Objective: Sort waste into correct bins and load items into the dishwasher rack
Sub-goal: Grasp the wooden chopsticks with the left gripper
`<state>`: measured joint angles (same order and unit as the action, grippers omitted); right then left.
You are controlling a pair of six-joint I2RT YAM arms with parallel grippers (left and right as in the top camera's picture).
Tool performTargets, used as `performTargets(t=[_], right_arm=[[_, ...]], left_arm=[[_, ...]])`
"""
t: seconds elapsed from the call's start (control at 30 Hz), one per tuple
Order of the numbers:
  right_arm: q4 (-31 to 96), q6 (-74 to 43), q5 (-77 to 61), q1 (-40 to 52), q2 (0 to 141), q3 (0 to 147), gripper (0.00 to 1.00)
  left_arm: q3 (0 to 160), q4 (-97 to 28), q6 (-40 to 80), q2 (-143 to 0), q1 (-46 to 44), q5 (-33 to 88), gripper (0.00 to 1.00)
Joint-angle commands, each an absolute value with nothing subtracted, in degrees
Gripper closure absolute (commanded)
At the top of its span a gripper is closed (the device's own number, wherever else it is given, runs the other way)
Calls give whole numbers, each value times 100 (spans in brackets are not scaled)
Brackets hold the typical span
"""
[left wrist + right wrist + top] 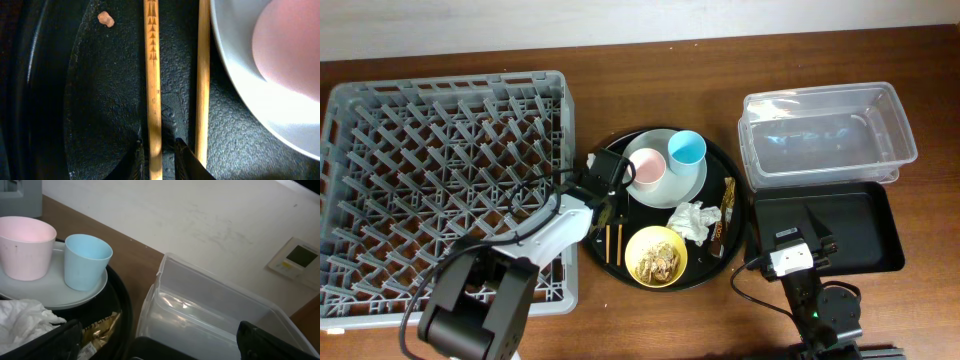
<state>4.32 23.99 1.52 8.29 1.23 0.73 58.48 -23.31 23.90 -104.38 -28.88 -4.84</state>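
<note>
Two wooden chopsticks (613,243) lie at the left of the round black tray (720,272). My left gripper (157,155) is low over them, nearly closed, its fingertips straddling the left chopstick (152,75) with small gaps; the other chopstick (202,75) lies just outside. The plate (692,186) holds the pink cup (646,167) and blue cup (687,148). The tissue (692,220), wrapper (726,215) and yellow bowl (633,245) with food scraps (658,260) sit on the round tray. My right gripper (160,347) is open and empty over the black bin tray (865,225), facing the clear tub (830,135).
The grey dishwasher rack (440,180) fills the left side, right beside the round tray. A single crumb (105,19) lies on the tray left of the chopsticks. The plate rim (240,75) is close to the right of the chopsticks.
</note>
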Motion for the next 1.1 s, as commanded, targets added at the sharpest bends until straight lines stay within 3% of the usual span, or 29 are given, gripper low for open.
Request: performTargets(t=[0.0, 0.07, 0.17, 0.23, 0.33, 0.43, 0.53, 0.73, 0.8, 0.87, 1.07], right_arm=[[454, 2355, 220, 823, 84, 32, 1], [454, 2355, 220, 823, 84, 32, 1], [454, 2355, 220, 823, 84, 32, 1], [454, 2355, 220, 823, 84, 32, 1], [454, 2355, 220, 823, 84, 32, 1], [454, 2355, 220, 823, 84, 32, 1], [454, 2355, 220, 823, 84, 32, 1], [454, 2355, 220, 823, 84, 32, 1], [454, 2355, 220, 823, 84, 32, 1], [454, 2355, 220, 823, 84, 32, 1], [454, 2355, 220, 823, 84, 32, 1]], left_arm=[[5804, -2250, 2615, -10722, -2910, -781, 89], [5802, -2268, 2613, -10890, -2910, -777, 99], [5931, -2314, 2615, -10597, -2910, -432, 99], [6108, -2364, 2611, -9644, -2891, -447, 99], [6141, -2578, 2602, -8359, -2733, -1210, 99], [6141, -3227, 2001, -7402, -2040, -1334, 99], [6139, -3551, 1424, -7509, -1361, -1083, 99], [6139, -3409, 871, -8888, -1280, -773, 99], [6139, -3295, 871, -9109, -1280, -773, 97], [6139, -3155, 871, -9172, -1280, -775, 77], [6388, -3214, 937, -9035, -1280, -773, 73]])
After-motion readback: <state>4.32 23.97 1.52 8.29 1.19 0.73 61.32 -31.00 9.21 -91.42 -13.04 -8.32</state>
